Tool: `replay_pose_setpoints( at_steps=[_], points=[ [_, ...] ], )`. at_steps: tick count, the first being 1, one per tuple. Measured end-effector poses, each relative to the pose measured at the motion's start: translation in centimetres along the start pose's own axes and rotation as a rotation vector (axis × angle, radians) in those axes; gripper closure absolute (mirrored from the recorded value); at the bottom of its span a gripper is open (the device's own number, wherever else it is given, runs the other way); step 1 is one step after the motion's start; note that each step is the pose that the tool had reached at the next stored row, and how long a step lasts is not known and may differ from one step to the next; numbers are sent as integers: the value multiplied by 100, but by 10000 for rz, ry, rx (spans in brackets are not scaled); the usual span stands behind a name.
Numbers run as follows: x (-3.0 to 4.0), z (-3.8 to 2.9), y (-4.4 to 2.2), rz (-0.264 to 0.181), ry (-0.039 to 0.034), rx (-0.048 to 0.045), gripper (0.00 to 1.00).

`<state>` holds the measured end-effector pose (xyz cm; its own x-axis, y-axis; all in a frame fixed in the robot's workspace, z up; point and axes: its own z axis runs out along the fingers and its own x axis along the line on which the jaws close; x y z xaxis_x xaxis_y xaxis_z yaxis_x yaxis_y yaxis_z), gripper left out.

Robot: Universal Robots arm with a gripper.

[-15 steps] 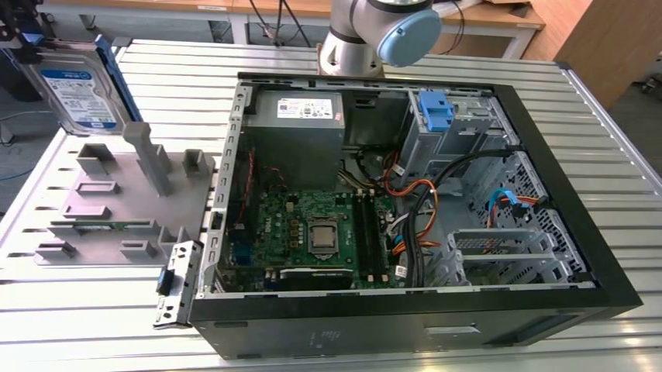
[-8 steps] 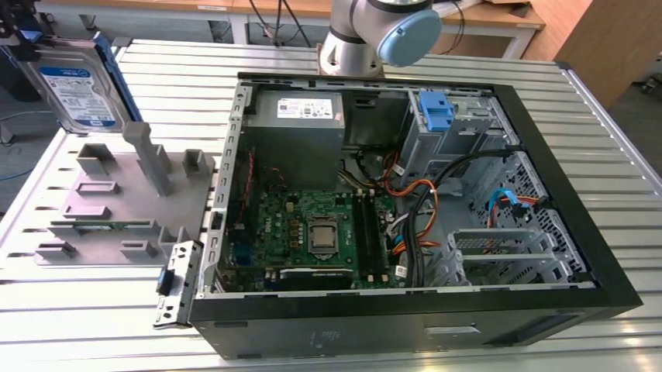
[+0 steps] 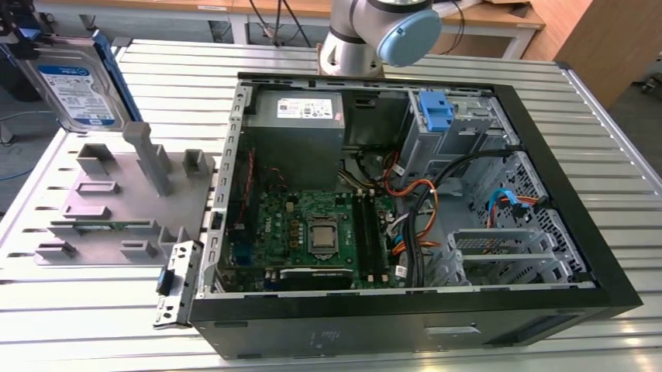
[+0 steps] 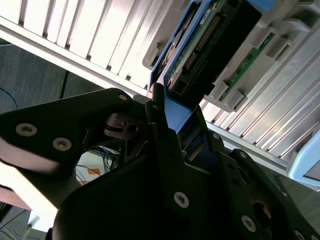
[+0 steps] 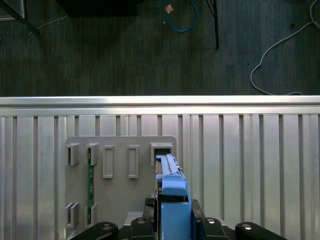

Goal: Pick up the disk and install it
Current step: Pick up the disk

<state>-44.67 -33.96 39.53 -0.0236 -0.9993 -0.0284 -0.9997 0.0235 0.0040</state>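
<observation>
The disk [image 3: 81, 77], silver-grey with a white-and-blue label and blue side rails, hangs upright at the exterior view's far left, above the back edge of the grey holder plate [image 3: 114, 194]. My gripper [image 3: 15, 35] grips it from the picture's left edge. In the first wrist view the disk [image 5: 171, 192] is seen edge-on, with its far end over a slot in the holder plate [image 5: 120, 200] and the gripper [image 5: 172, 222] shut on its blue rail. The second wrist view shows the disk [image 4: 210, 45] from its circuit-board side, with the gripper [image 4: 175, 125] clamped on its blue end.
An open computer case [image 3: 579, 256] lies on the slatted metal table [image 3: 62, 302], with a motherboard [image 3: 310, 232], a grey power supply [image 3: 300, 112] and cables inside. A blue bracket [image 3: 438, 108] sits in the drive bay. A green strip [image 5: 91, 172] stands in a holder slot.
</observation>
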Motion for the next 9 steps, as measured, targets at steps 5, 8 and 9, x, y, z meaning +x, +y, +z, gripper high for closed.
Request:
replay_pose_setpoints(
  at_steps=[5, 8, 9],
  points=[
    [-1, -17, 0, 0, -1, 1, 64],
    [-1, -29, 0, 0, 0, 0, 64],
    [-1, -35, 0, 0, 0, 0, 64]
  ],
)
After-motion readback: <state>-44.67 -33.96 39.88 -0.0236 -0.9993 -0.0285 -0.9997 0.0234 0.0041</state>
